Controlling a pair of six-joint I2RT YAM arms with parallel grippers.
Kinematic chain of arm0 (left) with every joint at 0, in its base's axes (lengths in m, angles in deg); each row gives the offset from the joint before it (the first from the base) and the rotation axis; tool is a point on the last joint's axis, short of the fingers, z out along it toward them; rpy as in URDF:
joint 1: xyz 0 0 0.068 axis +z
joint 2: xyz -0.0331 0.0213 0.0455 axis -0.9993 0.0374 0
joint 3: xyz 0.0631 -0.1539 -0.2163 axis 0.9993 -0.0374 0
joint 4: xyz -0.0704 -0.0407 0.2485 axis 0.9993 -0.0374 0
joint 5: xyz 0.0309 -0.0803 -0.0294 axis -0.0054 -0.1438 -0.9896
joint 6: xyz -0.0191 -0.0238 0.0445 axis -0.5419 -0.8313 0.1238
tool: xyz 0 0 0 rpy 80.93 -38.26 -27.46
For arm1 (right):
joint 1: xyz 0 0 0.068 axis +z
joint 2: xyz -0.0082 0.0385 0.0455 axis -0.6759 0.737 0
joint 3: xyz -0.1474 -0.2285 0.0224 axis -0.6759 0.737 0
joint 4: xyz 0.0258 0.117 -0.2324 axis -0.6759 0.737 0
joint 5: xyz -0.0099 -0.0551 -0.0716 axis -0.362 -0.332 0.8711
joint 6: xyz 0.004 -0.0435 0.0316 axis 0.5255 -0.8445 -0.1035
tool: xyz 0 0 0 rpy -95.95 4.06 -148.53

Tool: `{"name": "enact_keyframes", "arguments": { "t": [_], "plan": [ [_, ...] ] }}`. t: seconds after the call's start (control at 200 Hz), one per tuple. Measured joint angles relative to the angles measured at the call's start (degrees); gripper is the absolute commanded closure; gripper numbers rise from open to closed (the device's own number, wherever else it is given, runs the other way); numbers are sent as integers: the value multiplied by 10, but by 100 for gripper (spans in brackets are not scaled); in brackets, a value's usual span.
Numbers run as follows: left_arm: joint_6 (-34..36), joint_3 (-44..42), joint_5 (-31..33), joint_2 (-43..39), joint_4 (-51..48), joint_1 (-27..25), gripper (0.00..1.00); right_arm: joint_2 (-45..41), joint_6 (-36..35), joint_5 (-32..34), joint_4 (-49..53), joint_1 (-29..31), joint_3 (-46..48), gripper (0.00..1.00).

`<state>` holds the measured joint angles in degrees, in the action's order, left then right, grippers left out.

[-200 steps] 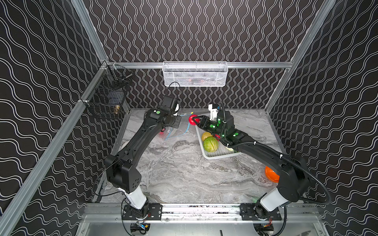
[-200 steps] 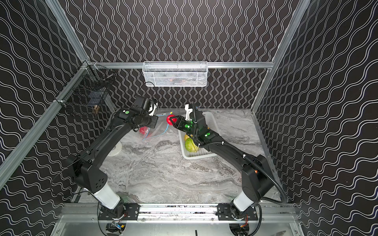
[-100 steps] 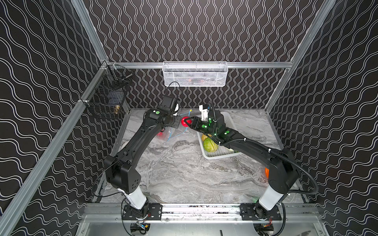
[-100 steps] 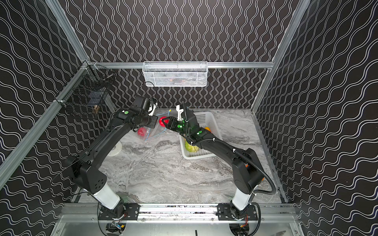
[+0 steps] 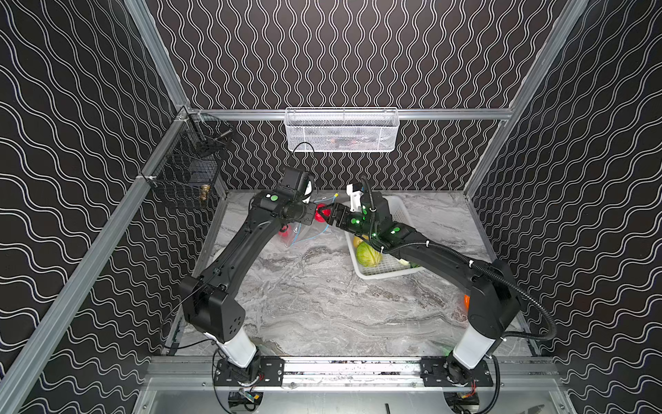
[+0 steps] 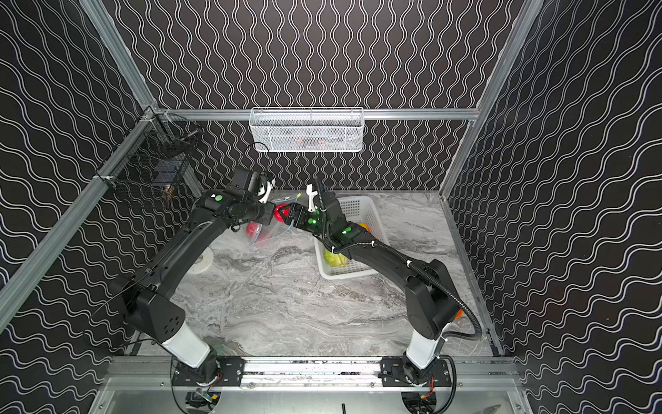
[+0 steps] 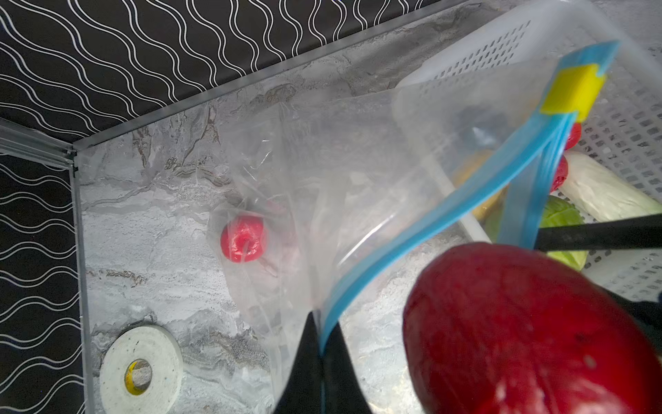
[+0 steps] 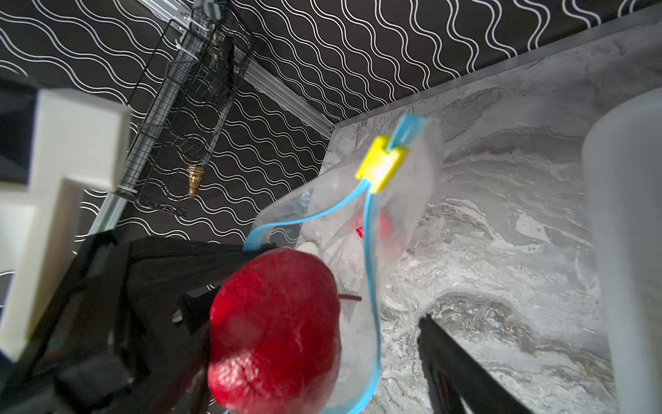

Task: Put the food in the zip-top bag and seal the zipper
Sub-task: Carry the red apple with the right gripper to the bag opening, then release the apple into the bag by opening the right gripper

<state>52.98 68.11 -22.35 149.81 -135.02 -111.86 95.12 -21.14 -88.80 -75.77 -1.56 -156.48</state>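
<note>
My left gripper (image 7: 322, 344) is shut on the zipper (image 7: 430, 222), the blue strip of the zip-top bag (image 7: 322, 161), and holds its mouth up off the table. The yellow slider (image 8: 381, 166) sits at the strip's far end. One red round (image 7: 243, 238) lies inside the bag. My right gripper (image 8: 311, 322) is open at the mouth, with a larger red round (image 8: 276, 333) between its spread fingers and a wide gap to one finger (image 8: 455, 358). In both top views the two grippers meet over the bag (image 5: 301, 234), at the red round (image 5: 321, 212).
The white perforated basket (image 5: 397, 211) stands right of the bag and holds a green cabbage (image 5: 369, 253), a white radish (image 7: 601, 193) and other pieces. A tape roll (image 7: 139, 372) lies on the table left of the bag. An orange bowl (image 5: 466, 303) shows behind the right arm.
My right gripper has carried the larger red round leftward to the bag's mouth, and its jaws have spread apart. The left gripper has kept its hold on the bag's strip.
</note>
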Motion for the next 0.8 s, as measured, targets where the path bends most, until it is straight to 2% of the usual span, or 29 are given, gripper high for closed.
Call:
{"name": "enact_keyframes", "arguments": {
  "t": [0.305,0.801],
  "plan": [
    [-2,13,-12,0,-5,0,100,10,-4,-6,0,1,9,2],
    [-2,16,-21,0,-9,0,100,70,-28,-60,-54,0,-11,2]
  ]
}}
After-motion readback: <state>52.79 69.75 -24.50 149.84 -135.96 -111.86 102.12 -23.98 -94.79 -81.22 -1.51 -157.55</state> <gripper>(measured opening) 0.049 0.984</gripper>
